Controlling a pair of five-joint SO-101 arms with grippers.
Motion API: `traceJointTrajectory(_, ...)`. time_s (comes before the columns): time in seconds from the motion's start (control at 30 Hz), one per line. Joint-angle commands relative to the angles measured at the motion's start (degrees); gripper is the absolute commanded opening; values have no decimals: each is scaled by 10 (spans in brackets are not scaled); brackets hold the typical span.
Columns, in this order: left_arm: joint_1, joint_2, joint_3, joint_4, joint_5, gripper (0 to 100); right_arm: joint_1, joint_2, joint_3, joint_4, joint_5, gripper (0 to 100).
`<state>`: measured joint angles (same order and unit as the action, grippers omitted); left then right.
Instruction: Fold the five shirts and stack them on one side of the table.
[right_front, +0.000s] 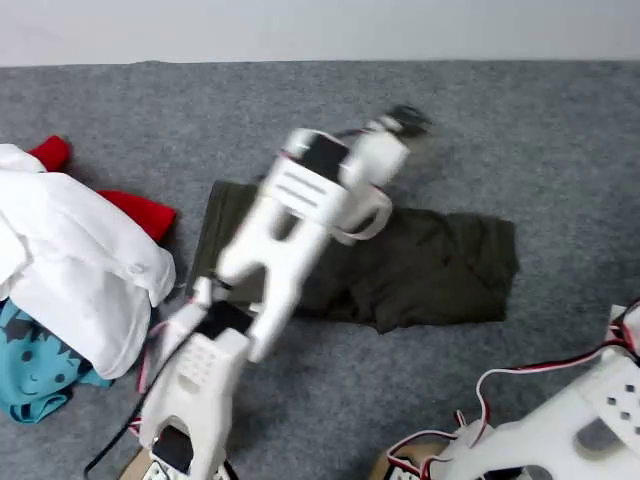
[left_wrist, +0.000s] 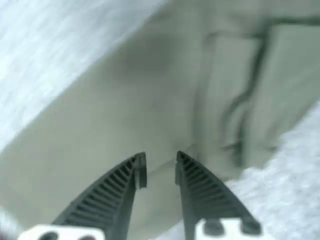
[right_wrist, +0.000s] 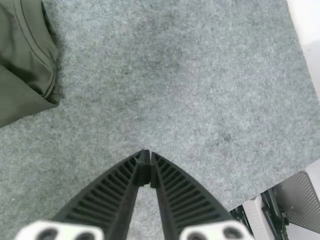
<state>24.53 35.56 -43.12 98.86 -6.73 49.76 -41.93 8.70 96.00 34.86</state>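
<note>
A dark olive shirt (right_front: 430, 270) lies partly folded on the grey mat in the middle of the table. My left arm stretches across it, and its gripper (right_front: 402, 122) is over the shirt's far edge. In the left wrist view that gripper (left_wrist: 160, 170) is open by a narrow gap, just above the olive cloth (left_wrist: 150, 100), with nothing between its fingers. My right gripper (right_wrist: 146, 169) is shut and empty over bare mat, with a corner of the olive shirt (right_wrist: 25, 65) off to one side. The right arm (right_front: 590, 420) sits at the near right corner.
At the table's left side a pile holds a white shirt (right_front: 70, 260) on top, a red shirt (right_front: 140, 210) behind it and a teal shirt (right_front: 35, 375) under its near edge. Bare mat (right_front: 560, 140) lies to the right and at the back. The table's edge (right_wrist: 305, 30) is close to the right gripper.
</note>
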Motion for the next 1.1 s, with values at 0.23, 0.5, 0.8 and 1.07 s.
traceJointTrajectory(0.23,-242,-81,80,16,3,207,-4,-10,-4,0,2,12)
traceJointTrajectory(0.5,-299,7,76,3,1,207,-4,-11,26,-4,0,12)
traceJointTrajectory(0.8,-302,108,-23,-3,-14,207,-3,-11,51,-7,0,12)
traceJointTrajectory(1.07,-302,205,-103,7,-13,207,-4,-11,51,-7,0,12)
